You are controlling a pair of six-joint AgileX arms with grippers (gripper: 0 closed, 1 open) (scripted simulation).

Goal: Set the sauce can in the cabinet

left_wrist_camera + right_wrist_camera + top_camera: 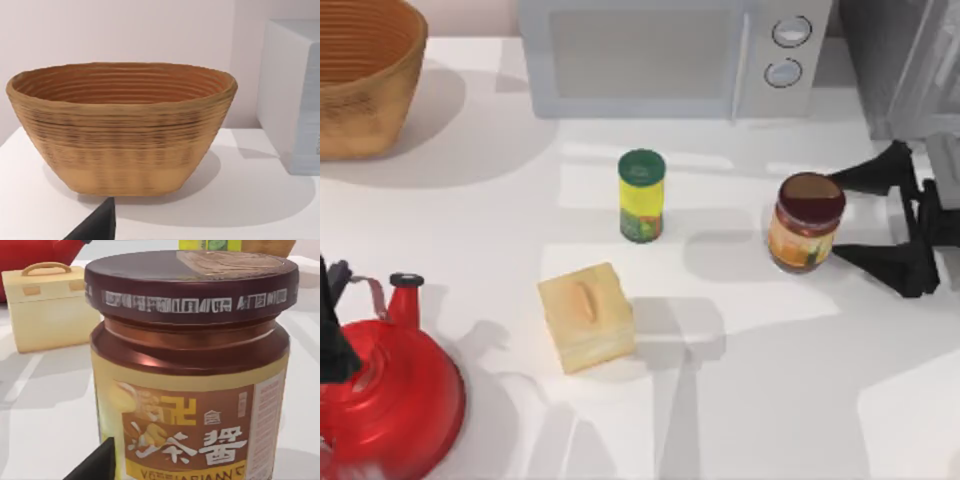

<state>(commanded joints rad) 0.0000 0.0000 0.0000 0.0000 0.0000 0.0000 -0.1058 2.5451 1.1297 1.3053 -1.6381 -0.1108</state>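
The sauce can [807,222], squat with a maroon lid and an orange-yellow label, stands upright on the white table at the right. My right gripper [839,216] is open just to its right, with its black fingertips [855,178] reaching either side of the can's right edge. The right wrist view shows the sauce can [190,370] very close, with one dark finger [97,465] low beside it. The dark grey cabinet [900,60] stands at the back right corner, partly in view. My left gripper [332,320] is parked at the left edge, above the kettle.
A light grey microwave [670,55] stands at the back centre. A woven basket [365,75] is at the back left. A green-topped can [641,195] stands mid-table, a pale yellow box [586,316] in front of it, and a red kettle [385,400] at the front left.
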